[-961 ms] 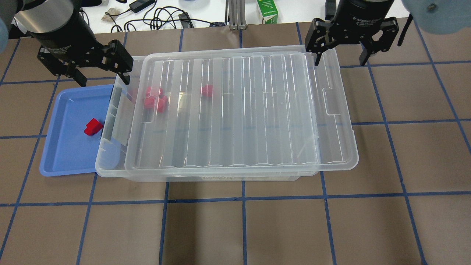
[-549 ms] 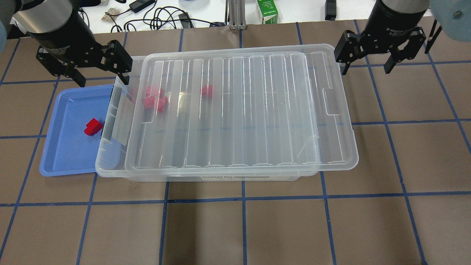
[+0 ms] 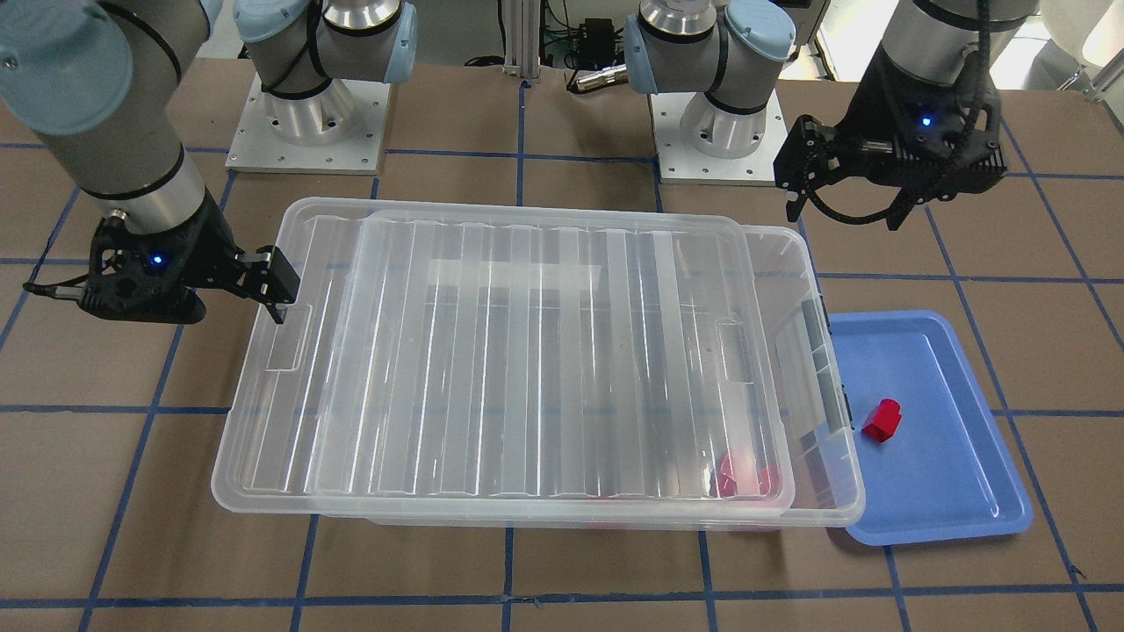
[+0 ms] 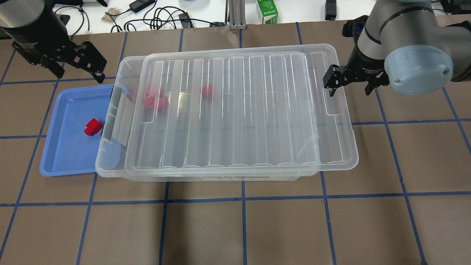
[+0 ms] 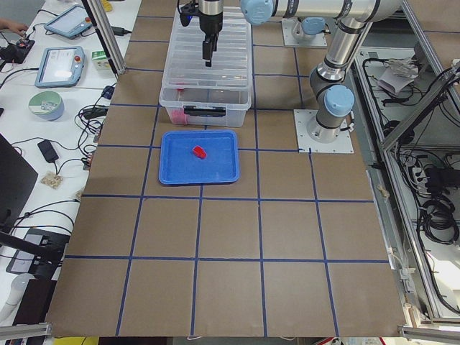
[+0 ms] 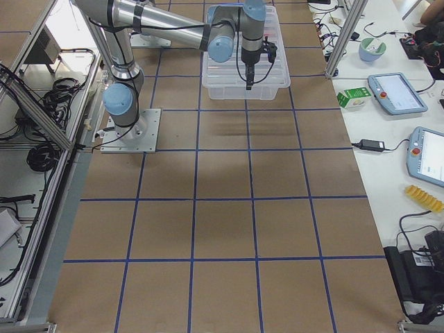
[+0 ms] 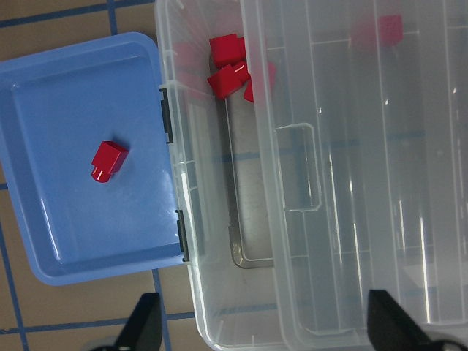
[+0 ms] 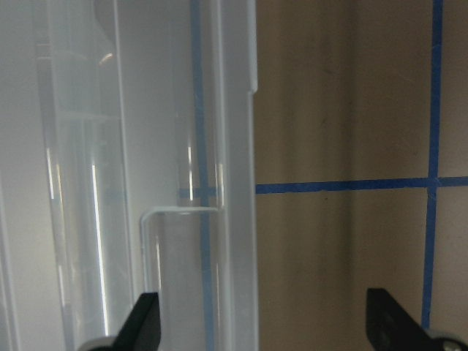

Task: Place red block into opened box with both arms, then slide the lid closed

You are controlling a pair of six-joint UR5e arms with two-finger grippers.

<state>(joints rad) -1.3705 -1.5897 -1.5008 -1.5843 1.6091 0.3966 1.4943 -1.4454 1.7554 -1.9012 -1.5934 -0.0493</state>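
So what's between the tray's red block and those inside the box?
Bare blue tray floor, then the box's latched end wall; the left wrist view shows it.

five red blocks (image 7: pixel 109 161), one box (image 4: pixel 109 166), one lid (image 4: pixel 235 110), one blue tray (image 4: pixel 70 154), two arms (image 3: pixel 114 132).

On my feed the block (image 4: pixel 92 127) reads glossy red, the tray (image 4: pixel 66 154) blue, the lid (image 4: pixel 239 110) clear with parallel ribs, the box (image 4: pixel 110 160) translucent, the bench (image 4: pixel 279 232) brown with a blue tape grid (image 4: pixel 243 198).
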